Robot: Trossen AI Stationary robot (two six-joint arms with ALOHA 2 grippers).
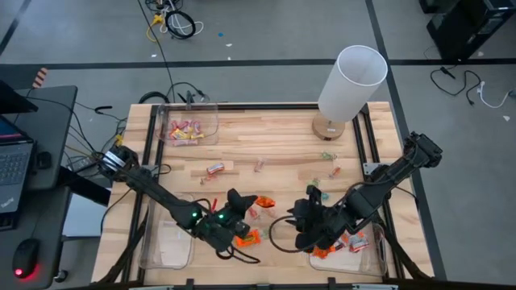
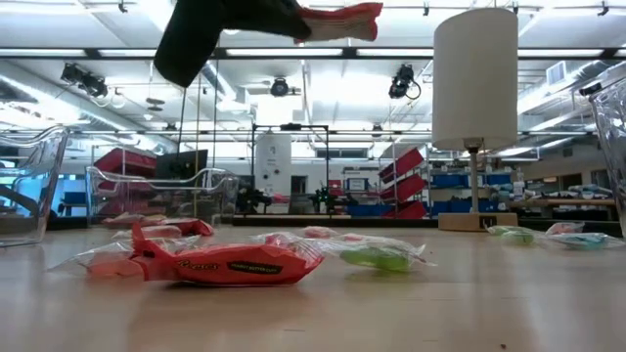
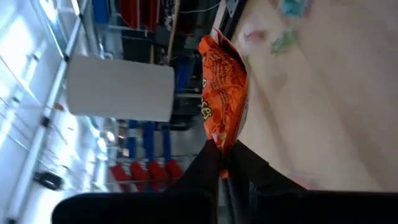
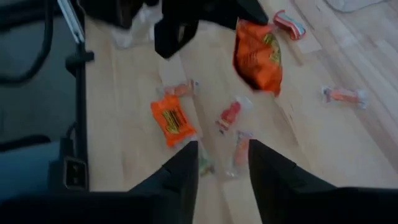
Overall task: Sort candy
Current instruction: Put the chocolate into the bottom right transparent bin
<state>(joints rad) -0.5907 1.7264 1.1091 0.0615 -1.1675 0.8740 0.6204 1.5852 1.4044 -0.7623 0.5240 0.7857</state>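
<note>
With the left gripper [image 3: 225, 163] clamped on an orange candy [image 3: 222, 93] above the middle of the table, it should be held out for the open right gripper [image 4: 222, 158] to take.

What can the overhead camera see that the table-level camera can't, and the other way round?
Only the overhead view shows both arms whole, the right end effector open near the front bin, and the far bin holding pink sweets.

Only the table-level view shows the room behind, and the printed side of an orange sweet lying on the table.

Both show the white lamp and the left end effector holding an orange sweet above the table.
</note>
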